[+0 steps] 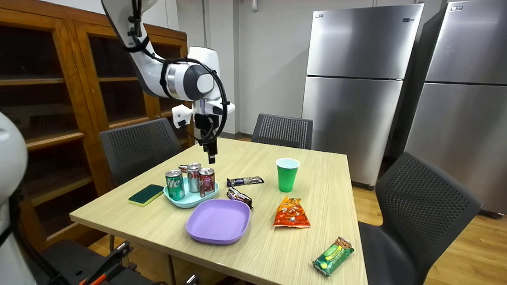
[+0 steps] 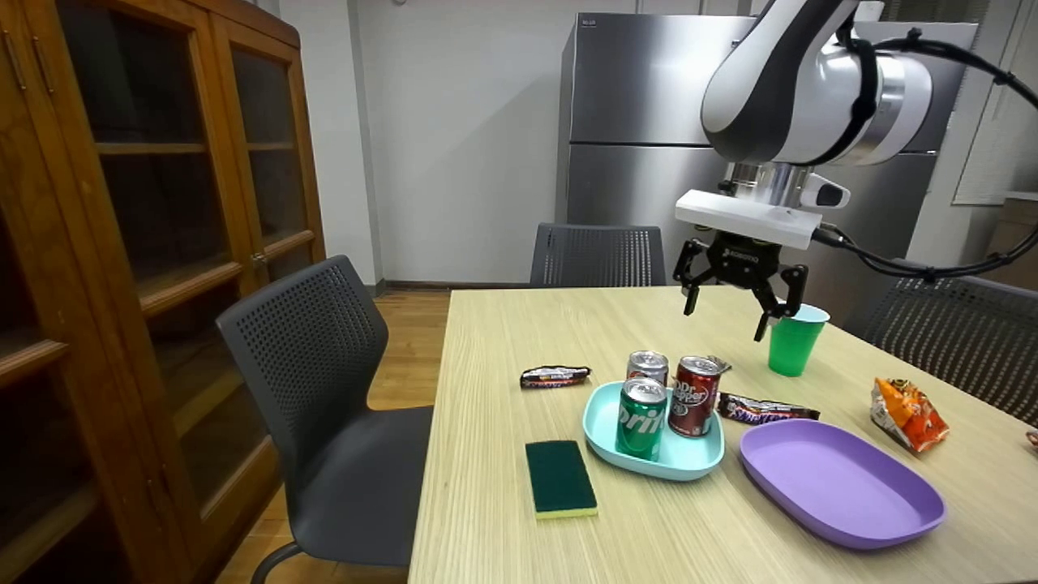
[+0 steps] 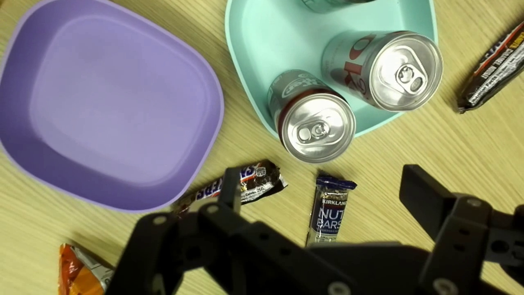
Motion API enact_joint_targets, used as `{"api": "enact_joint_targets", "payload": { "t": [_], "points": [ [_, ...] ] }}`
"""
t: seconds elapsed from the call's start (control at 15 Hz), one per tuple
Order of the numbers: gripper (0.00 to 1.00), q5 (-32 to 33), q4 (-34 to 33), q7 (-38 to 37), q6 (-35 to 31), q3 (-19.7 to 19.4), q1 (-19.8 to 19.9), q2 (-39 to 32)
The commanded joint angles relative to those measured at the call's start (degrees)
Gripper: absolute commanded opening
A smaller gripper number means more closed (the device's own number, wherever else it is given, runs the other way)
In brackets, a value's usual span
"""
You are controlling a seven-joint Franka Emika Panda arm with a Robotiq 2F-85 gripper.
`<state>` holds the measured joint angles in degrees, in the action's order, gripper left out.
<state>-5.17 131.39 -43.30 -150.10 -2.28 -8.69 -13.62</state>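
In an exterior view, a brown wooden cabinet [image 1: 76, 103] with dark glass panes [image 1: 31, 53] fills the left of the frame. A pale grey wall [image 1: 273, 51] takes up the upper middle, crossed by a diagonal shadow [image 1: 291, 93]. Two gleaming steel refrigerators [image 1: 354, 114] stand at the upper right. Three dark perforated-back chairs [image 1: 427, 206] stand around a table [image 1: 324, 186] — light, wood-grained — at the centre; wooden floor [image 1: 465, 253] shows at the lower right. In an exterior view, a pale slatted blind [image 2: 996, 150] hangs at the upper right.

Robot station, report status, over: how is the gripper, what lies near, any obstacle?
Gripper open, empty, above the table. Nut bar lies untouched, framed between the jaws in the wrist view. Dr Pepper can upright on turquoise tray, possible obstacle.
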Motion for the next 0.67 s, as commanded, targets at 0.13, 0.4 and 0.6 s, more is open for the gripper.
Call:
{"api": "enact_joint_targets", "payload": {
  "t": [0.13, 0.4, 0.6],
  "points": [
    [1.00, 0.2, -0.1, -0.1, 0.0, 0.5, 0.4, -0.6],
    [1.00, 0.2, -0.1, -0.1, 0.0, 0.5, 0.3, -0.8],
    [1.00, 0.2, -0.1, -0.1, 0.0, 0.5, 0.3, -0.8]
  ]
}}
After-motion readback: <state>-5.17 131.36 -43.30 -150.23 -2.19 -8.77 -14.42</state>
